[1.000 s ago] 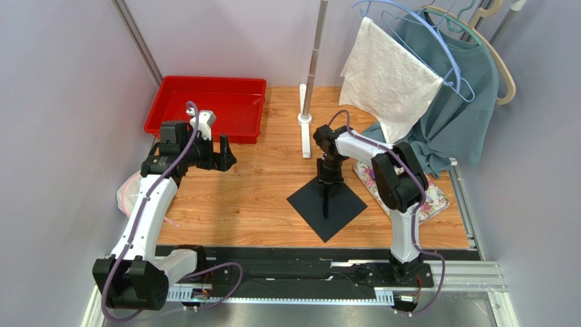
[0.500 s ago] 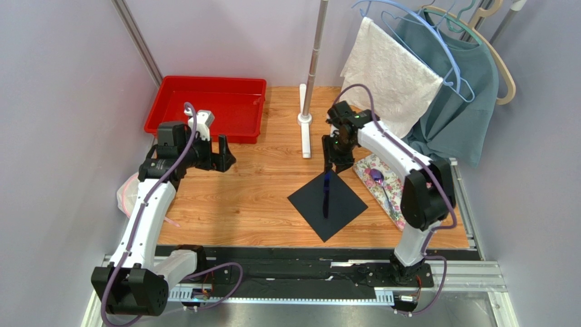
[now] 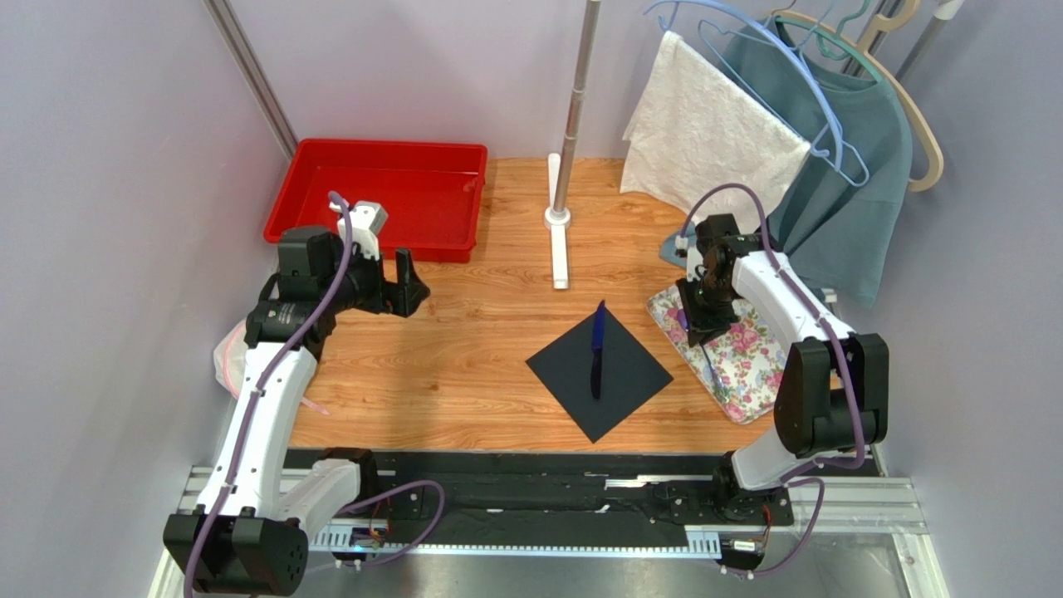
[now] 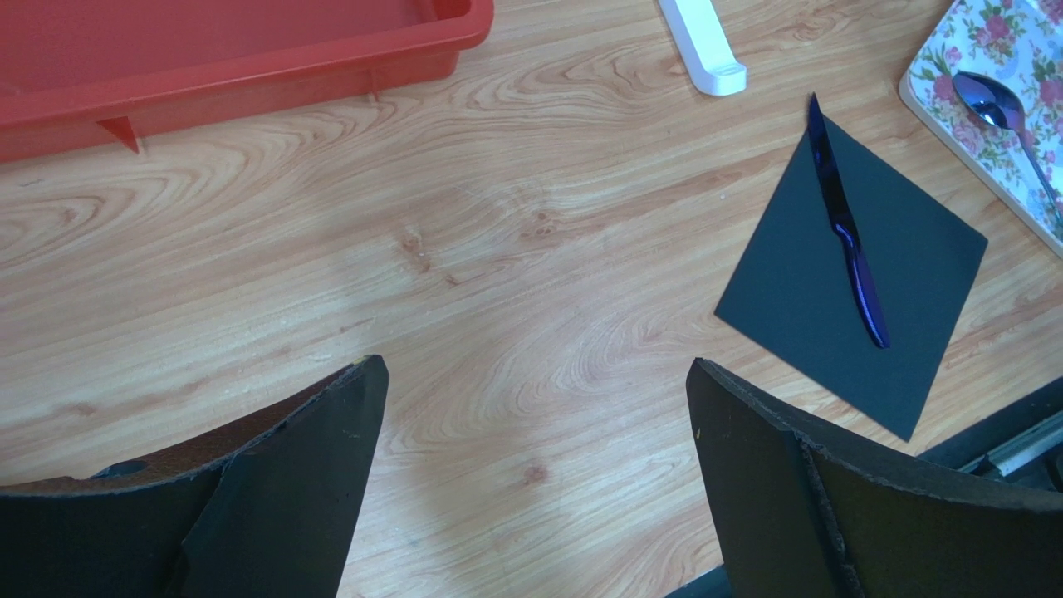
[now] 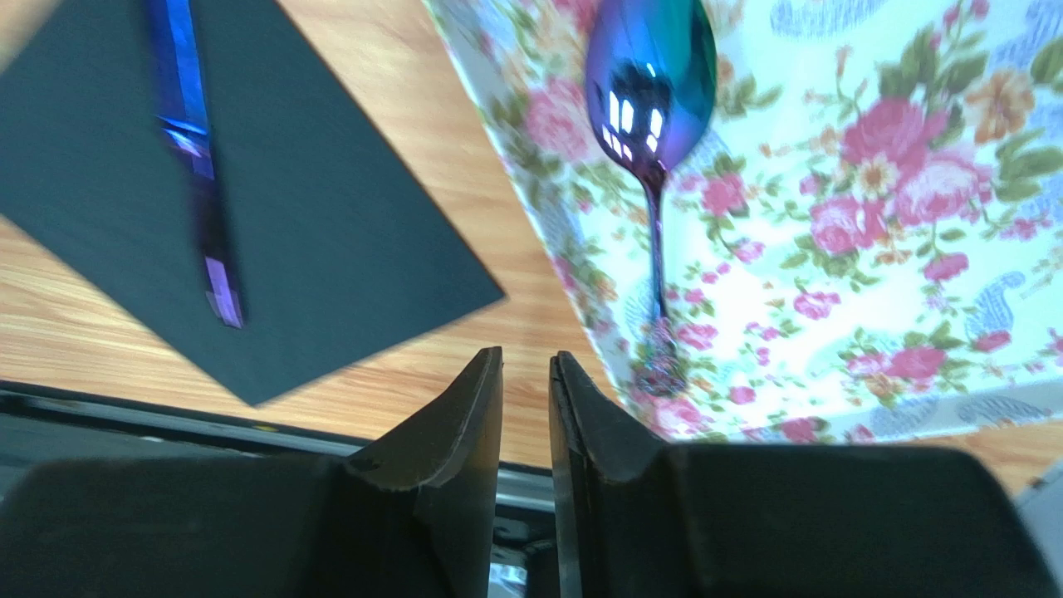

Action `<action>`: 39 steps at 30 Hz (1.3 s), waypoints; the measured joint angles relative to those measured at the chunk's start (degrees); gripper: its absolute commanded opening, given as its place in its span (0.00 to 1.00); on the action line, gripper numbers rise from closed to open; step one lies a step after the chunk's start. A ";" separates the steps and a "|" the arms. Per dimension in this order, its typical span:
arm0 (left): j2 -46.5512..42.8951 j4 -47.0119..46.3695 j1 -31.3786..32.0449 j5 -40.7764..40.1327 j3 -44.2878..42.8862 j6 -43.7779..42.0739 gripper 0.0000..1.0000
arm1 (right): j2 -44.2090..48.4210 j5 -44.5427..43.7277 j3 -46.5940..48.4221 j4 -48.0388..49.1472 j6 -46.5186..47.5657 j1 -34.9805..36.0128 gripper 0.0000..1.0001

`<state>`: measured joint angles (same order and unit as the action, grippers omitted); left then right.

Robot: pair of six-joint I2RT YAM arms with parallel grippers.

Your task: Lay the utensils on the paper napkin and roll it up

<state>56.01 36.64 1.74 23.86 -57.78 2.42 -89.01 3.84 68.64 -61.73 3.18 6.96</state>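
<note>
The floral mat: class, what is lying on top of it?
A spoon lies on the floral mat, bowl away from the right gripper. In the top view the arm covers part of the mat, so anything there stays unseen.
</note>
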 measured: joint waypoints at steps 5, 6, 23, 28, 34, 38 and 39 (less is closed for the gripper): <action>-0.09 -0.02 0.00 0.04 0.00 -0.28 0.99 | 0.07 -4.44 -4.13 2.91 1.95 0.70 0.23; -0.09 0.00 0.00 0.07 0.00 -0.35 0.99 | 0.04 -5.46 -4.63 4.00 2.27 0.76 0.23; -1.51 -1.20 0.00 3.80 0.31 -0.13 0.99 | -6.64 -11.89 -11.32 17.35 5.14 0.79 0.17; -4.42 -3.52 0.00 5.53 2.23 0.33 0.99 | -6.67 -11.58 -11.41 17.64 6.16 0.90 0.00; -8.41 -6.19 0.00 6.45 3.28 2.08 0.99 | -6.54 -9.07 -6.67 14.08 7.72 0.44 0.00; -8.61 -5.20 0.00 10.05 1.55 0.61 0.99 | -6.01 2.75 6.23 7.52 9.16 -0.04 0.00; -8.55 -5.16 -0.02 12.02 0.94 0.04 0.99 | -5.77 6.40 9.66 6.19 9.49 -0.07 0.00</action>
<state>47.46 31.48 1.72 35.88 -56.84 2.46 -94.78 10.24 78.30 -55.55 12.67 6.90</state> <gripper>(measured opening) 0.990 0.026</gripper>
